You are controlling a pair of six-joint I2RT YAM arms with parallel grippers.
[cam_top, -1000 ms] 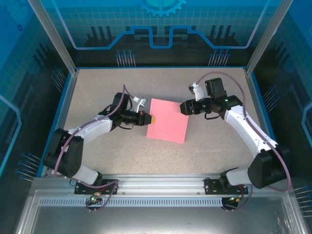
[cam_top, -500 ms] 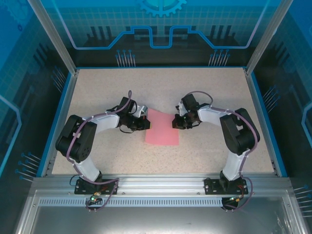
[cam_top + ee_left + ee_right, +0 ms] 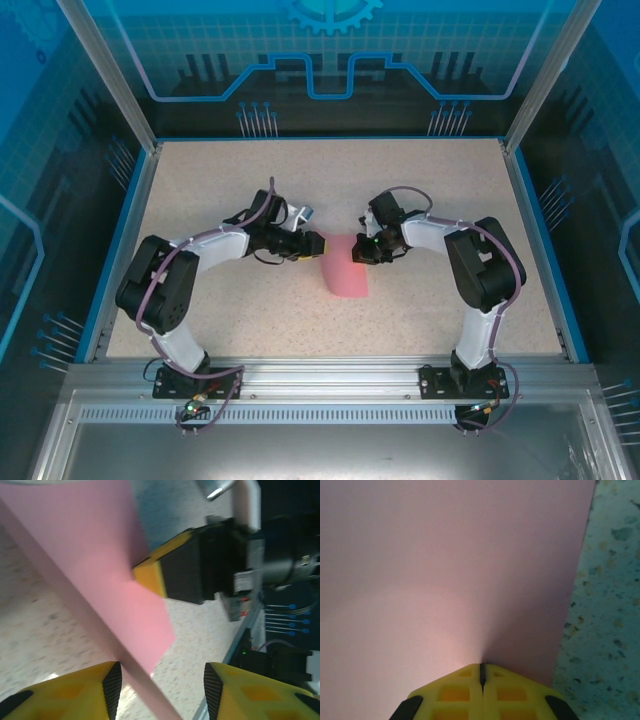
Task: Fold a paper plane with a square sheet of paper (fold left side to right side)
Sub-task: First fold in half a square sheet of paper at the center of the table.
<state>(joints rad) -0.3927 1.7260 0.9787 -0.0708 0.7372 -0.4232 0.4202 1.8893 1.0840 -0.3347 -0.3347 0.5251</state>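
The square sheet of paper (image 3: 347, 272) lies mid-table on the speckled tabletop (image 3: 200, 180), between the two arms, its left side lifted and bowed over toward the right. The right gripper (image 3: 481, 672) has its fingers pressed together on the sheet near its right edge. The left gripper (image 3: 159, 680) stands with fingers spread, the raised paper running between them unclamped

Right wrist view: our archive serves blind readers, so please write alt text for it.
The right gripper, shut, presses down on the face of pink paper that spreads ahead and left; speckled table lies along the right.
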